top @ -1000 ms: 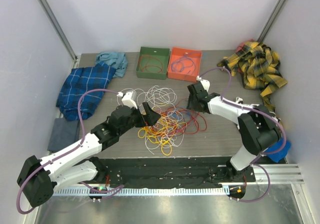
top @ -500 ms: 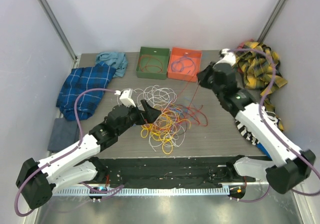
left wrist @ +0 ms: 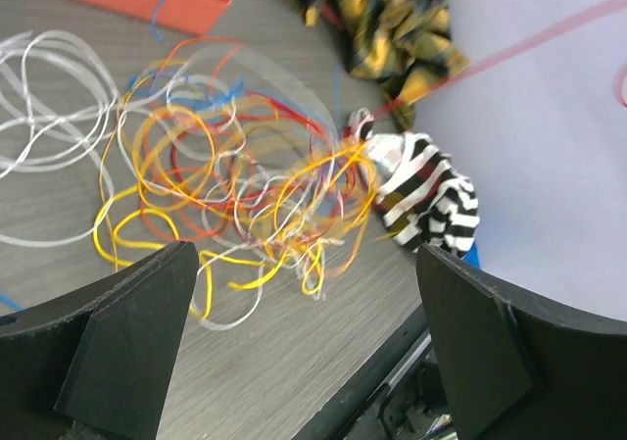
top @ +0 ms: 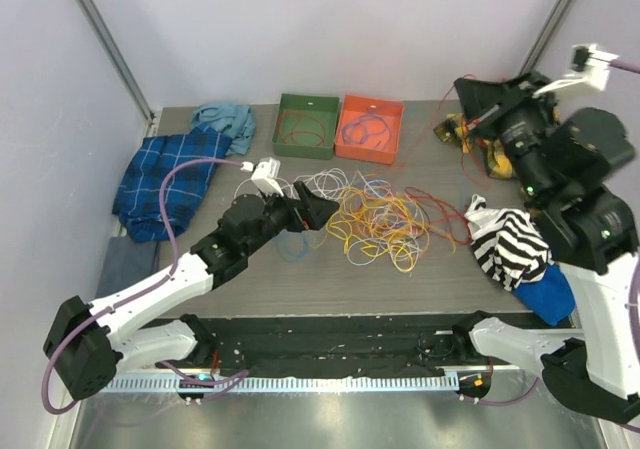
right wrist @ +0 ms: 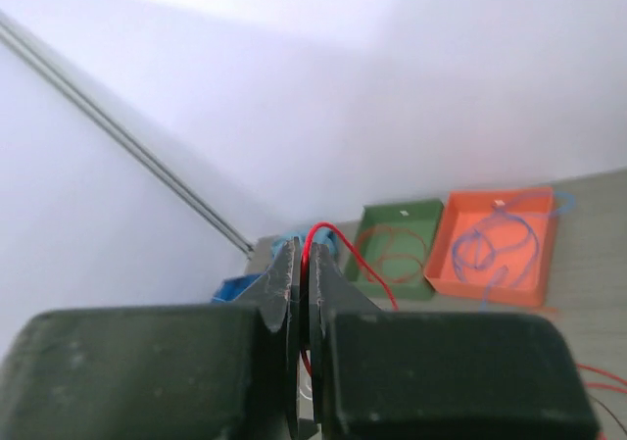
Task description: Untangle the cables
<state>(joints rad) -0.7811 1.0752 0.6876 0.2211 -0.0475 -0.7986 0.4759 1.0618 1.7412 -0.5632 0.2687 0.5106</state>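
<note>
- The cables [top: 380, 224] lie in one loose heap mid-table [top: 450, 289]. Yellow and orange loops sit on top, white ones trail far-left, and red loops spread right.
- They look light, limp and springy, and thin enough to slip from a pinch. The loops snag each other, so a hard pull would likely drag the whole heap. The best hold is a single free strand at the heap's edge, not the knot.
- The heap points no clear way, though it spreads somewhat wider left to right. One red wire [right wrist: 323, 227] runs taut from its right side, up and to the right.
- The right gripper [right wrist: 305, 264], high at the right, is clamped on that red wire.
- The left gripper [top: 318, 212] is well above the table, just left of the heap, jaws wide apart and holding nothing.
- On the far side, a green box [top: 306, 124] and an orange box [top: 370, 127] each hold a wire.
</note>
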